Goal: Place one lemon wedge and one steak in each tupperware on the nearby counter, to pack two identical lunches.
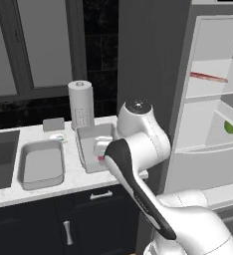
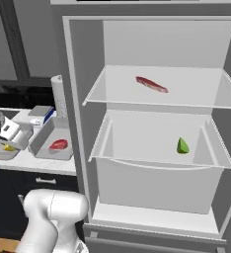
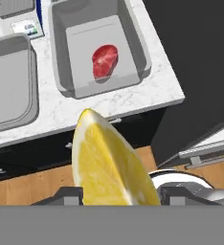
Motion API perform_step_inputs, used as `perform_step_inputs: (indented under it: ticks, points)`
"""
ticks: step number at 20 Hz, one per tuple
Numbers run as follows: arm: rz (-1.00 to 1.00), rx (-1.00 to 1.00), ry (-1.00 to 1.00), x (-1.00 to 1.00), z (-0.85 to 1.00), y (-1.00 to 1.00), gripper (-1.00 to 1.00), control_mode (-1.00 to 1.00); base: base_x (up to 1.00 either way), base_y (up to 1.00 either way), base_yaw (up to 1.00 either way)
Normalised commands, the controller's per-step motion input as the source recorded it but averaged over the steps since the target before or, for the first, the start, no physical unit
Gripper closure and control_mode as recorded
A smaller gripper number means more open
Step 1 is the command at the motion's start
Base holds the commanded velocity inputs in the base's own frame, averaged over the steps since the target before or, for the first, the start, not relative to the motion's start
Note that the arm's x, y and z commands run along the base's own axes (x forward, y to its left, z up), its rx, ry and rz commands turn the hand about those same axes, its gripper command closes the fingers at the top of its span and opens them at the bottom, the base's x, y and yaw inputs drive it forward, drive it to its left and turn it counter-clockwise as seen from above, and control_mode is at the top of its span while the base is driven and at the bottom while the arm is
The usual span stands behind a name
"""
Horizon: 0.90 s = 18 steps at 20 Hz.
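I've got a lemon wedge (image 3: pixel 111 162) clamped in the tool (image 3: pixel 118 194), jaws partway closed on it, hanging above the table (image 3: pixel 114 103) edge. Right tray (image 3: pixel 140 45) holds one steak (image 3: pixel 105 61); left tray (image 3: pixel 30 81) looks bare. In the fridge (image 2: pixel 152 197): second steak (image 2: pixel 151 84) upper shelf, green wedge (image 2: pixel 182 146) lower shelf.

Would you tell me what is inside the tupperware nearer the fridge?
The tupperware nearer the fridge holds one red steak. No lemon wedge shows in it; in the left base view the arm covers part of its floor.
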Motion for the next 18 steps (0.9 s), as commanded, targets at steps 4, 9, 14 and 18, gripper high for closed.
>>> perform_step_inputs:
  ticks: [4,9,14,18]
  points:
    - [-0.23,0.00,0.06,1.00,0.00,0.12,1.00,-1.00,0.00,0.00,0.00]
    - [-0.17,0.00,0.09,1.00,-0.02,0.01,1.00,-1.00,0.00,0.00,0.00]
    - [-0.14,0.00,0.03,1.00,-0.43,0.23,1.00,-1.00,0.00,0.00,0.00]
    - [-0.14,0.00,0.00,1.00,-0.55,0.13,1.00,-1.00,0.00,0.00,0.00]
